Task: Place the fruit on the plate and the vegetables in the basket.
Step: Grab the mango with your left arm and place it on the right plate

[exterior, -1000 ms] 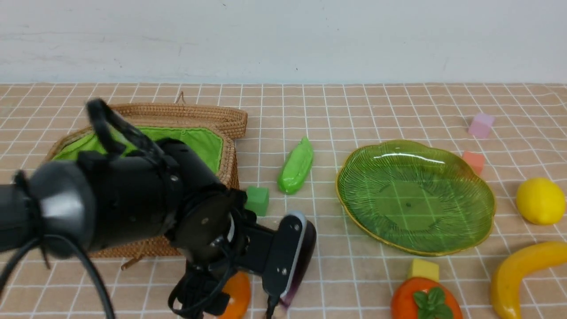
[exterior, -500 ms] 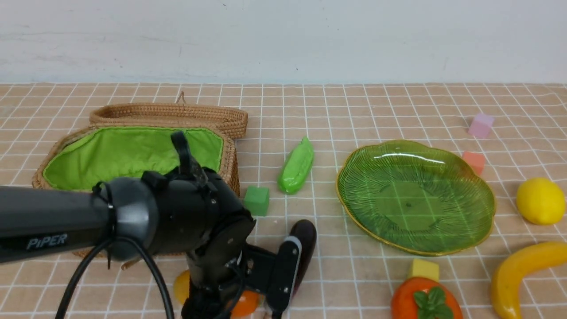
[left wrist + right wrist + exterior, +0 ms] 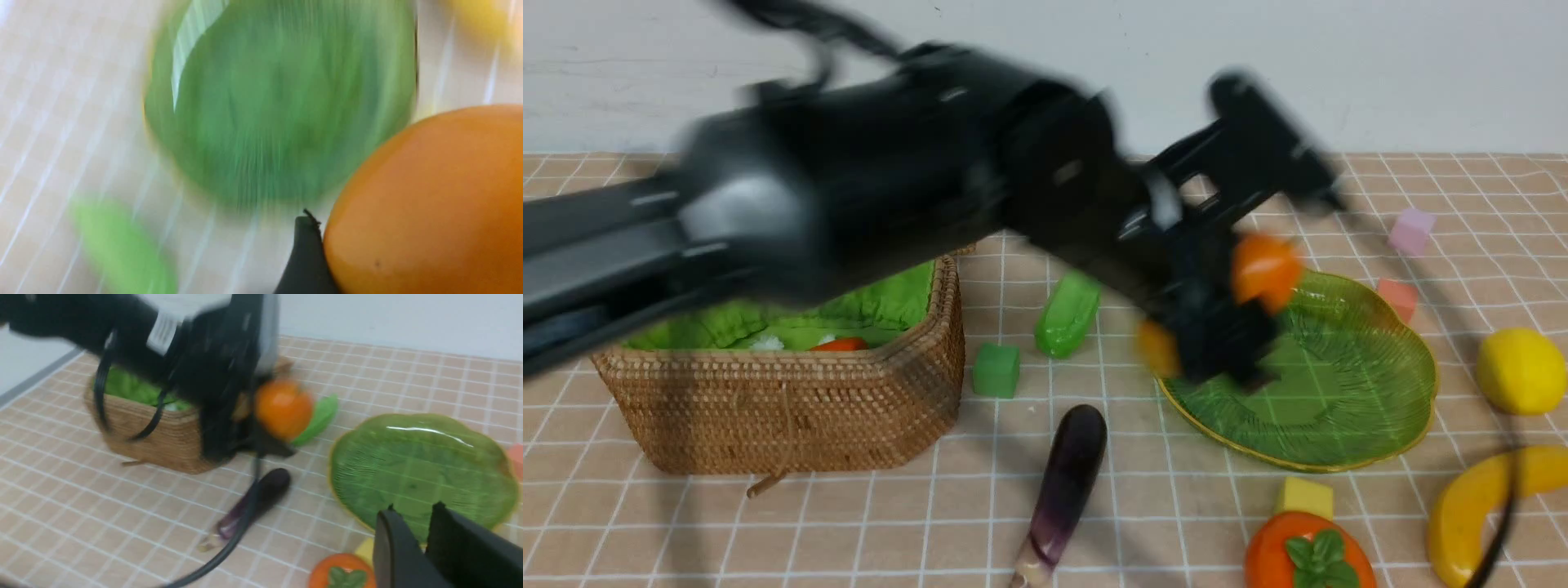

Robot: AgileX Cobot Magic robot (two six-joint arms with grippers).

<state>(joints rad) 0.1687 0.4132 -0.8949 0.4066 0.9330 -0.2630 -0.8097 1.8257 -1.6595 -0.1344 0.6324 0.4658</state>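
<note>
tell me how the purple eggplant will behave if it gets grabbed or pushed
The eggplant has a glossy skin, so it will probably be slippery in a pinch. Its long rounded body lies on its side, so a sideways push may roll it. It looks moulded and stiff, unlikely to flop.

Left gripper [image 3: 1210, 318] aloft, seemingly full.

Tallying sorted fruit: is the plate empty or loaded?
Empty: the plate shows only bare glass; the mango is gripped in the left tool.

Glossy eggplant [image 3: 1068, 465], woven wicker basket [image 3: 792, 416] (cloth-lined)
</note>
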